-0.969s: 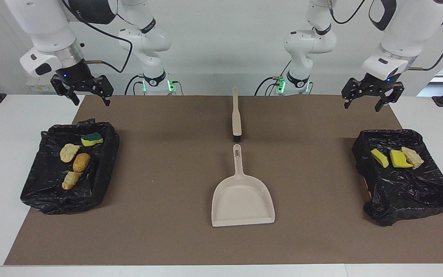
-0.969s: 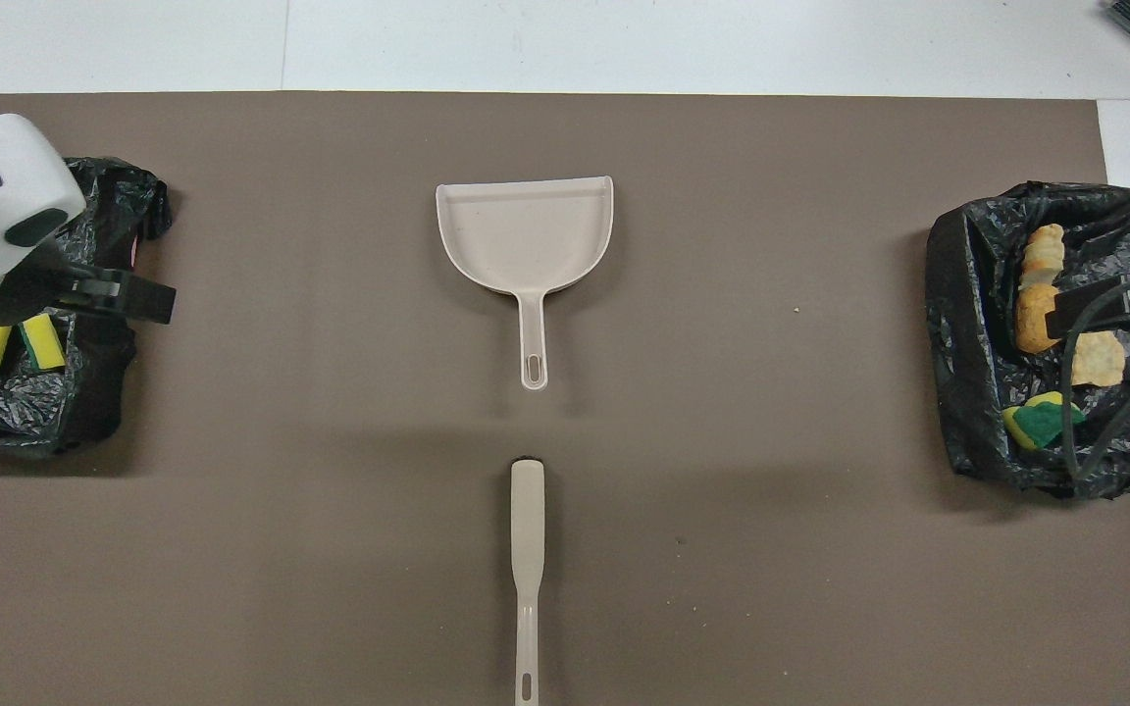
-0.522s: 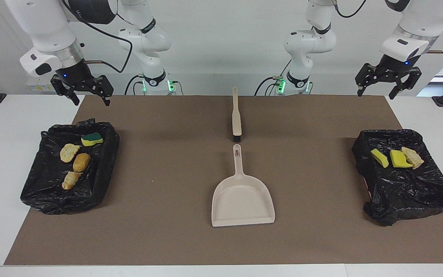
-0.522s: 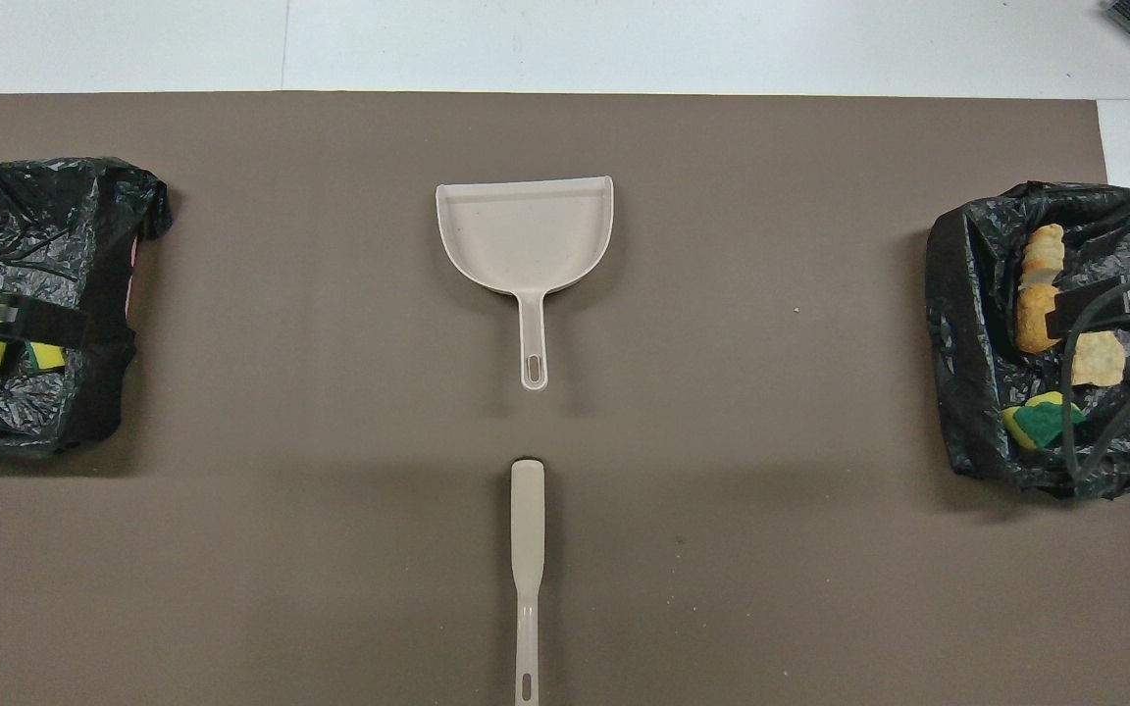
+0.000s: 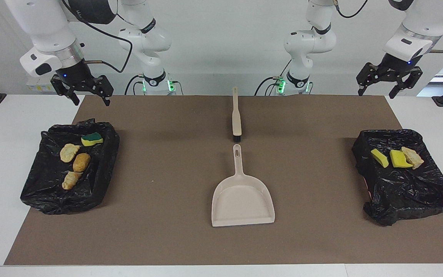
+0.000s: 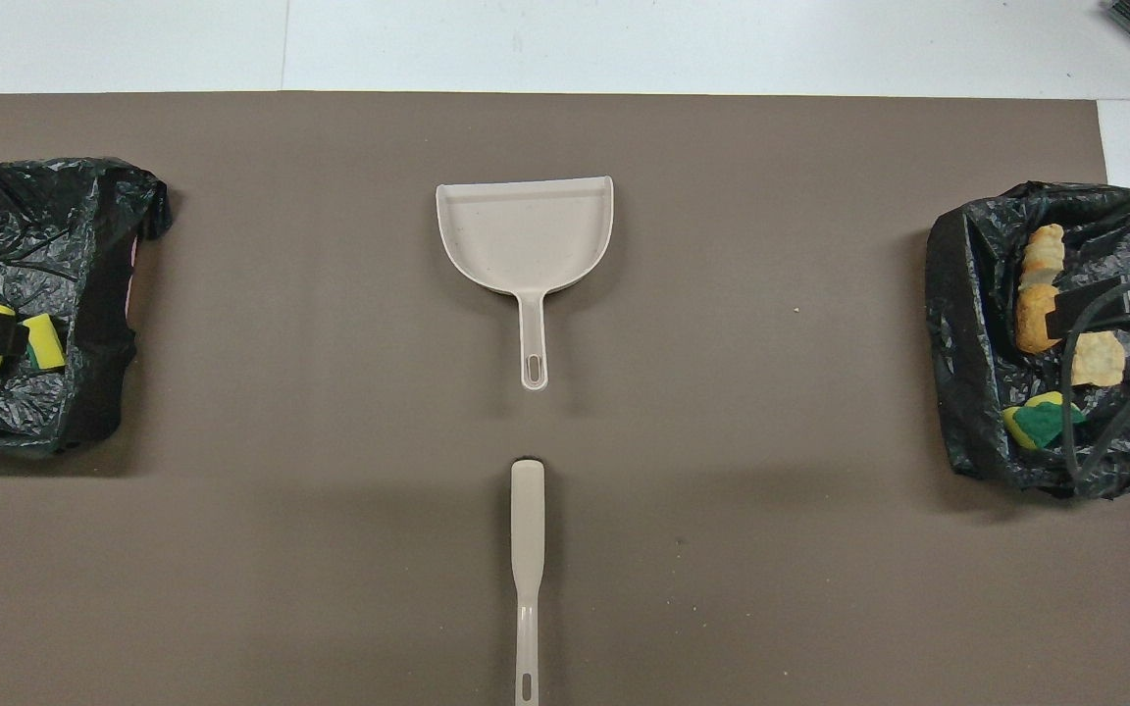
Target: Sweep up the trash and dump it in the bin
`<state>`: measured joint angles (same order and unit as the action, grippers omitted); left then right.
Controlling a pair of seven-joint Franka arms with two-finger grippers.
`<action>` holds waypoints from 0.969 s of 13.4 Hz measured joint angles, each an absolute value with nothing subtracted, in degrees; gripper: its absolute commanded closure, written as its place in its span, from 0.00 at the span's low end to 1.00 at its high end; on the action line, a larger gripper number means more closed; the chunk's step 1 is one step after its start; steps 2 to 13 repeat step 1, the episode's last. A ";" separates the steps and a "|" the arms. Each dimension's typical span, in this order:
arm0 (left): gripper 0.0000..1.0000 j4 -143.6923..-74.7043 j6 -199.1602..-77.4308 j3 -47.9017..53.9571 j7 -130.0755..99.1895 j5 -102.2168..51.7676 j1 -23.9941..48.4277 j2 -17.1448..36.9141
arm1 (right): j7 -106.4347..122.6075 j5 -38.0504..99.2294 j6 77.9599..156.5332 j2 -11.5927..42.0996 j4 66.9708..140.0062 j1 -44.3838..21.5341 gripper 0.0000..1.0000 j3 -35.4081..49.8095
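All the trash [image 5: 74,159] sits in two black-lined bins [image 5: 48,192], dustpan [image 5: 242,202] and brush [image 5: 236,115] idle mid-mat. Left gripper [image 5: 389,82] and right gripper [image 5: 83,90] hang raised, fingers apart, holding nothing. No readable writing anywhere.

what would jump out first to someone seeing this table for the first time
Two black-lined bins sit at the table's two ends, one holding four scraps, the other three. Between them lie a beige dustpan and, nearer the robots, a brush. The right gripper and left gripper hang open, holding nothing.
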<state>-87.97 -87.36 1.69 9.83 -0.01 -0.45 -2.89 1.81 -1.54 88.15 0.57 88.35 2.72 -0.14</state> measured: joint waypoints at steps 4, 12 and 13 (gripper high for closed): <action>0.00 -87.76 -87.36 1.68 9.83 -0.01 -0.46 -2.76 | 1.81 -1.54 88.15 0.57 88.35 2.72 0.00 -0.14; 0.00 -87.76 -87.36 1.68 9.83 -0.01 -0.46 -2.76 | 1.81 -1.54 88.15 0.57 88.35 2.72 0.00 -0.14; 0.00 -87.76 -87.36 1.68 9.83 -0.01 -0.46 -2.76 | 1.81 -1.54 88.15 0.57 88.35 2.72 0.00 -0.14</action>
